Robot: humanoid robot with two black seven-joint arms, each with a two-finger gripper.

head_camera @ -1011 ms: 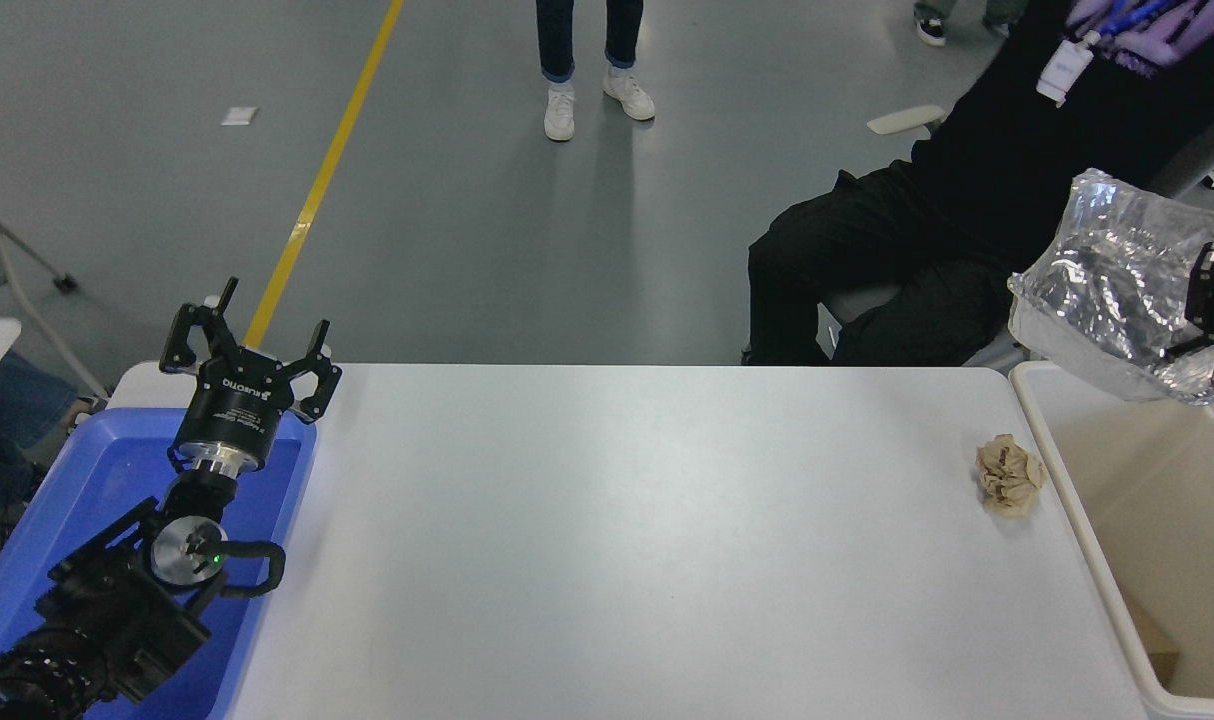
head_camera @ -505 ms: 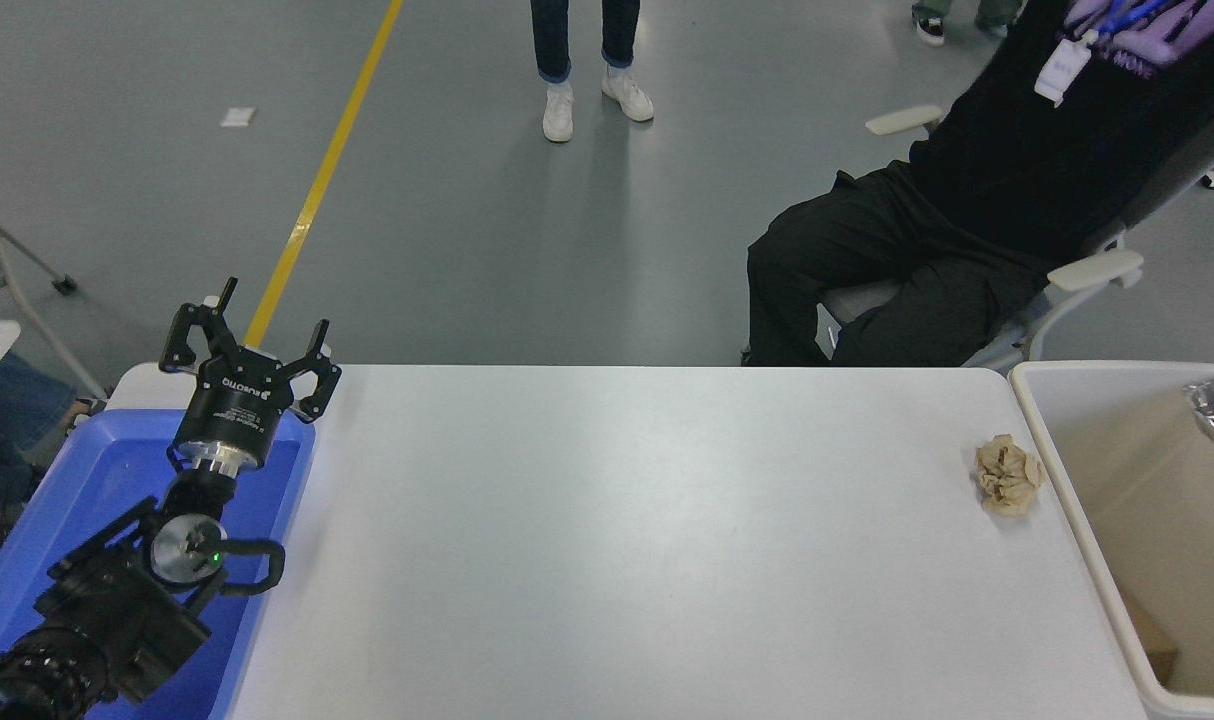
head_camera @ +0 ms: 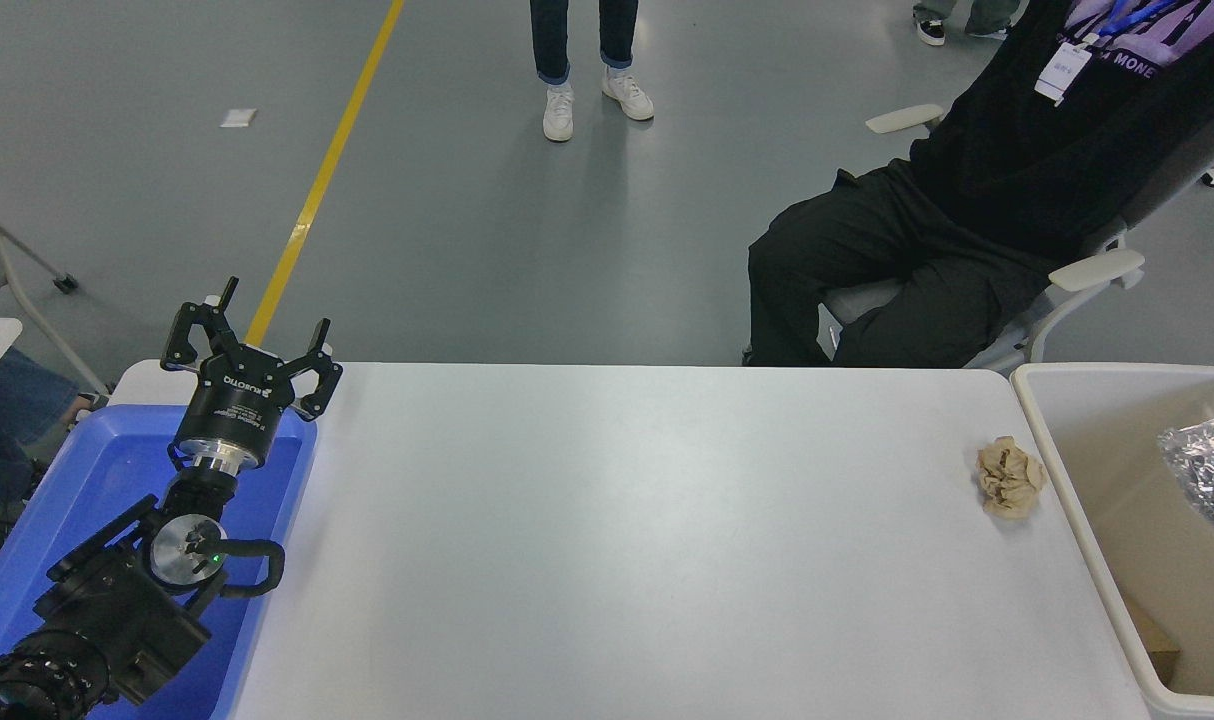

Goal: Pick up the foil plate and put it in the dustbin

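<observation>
Foil plate (head_camera: pixel 1212 475) is held over dustbin (head_camera: pixel 1057 470) at 3 o'clock; drop not done yet. Right arm out of view. Left gripper (head_camera: pixel 250 342) parked at 9 o'clock, fingers wide. Next: letting go, then retracting.

The foil plate (head_camera: pixel 1210 470) and the dustbin (head_camera: pixel 1075 470) are both cut off by the right edge.
</observation>
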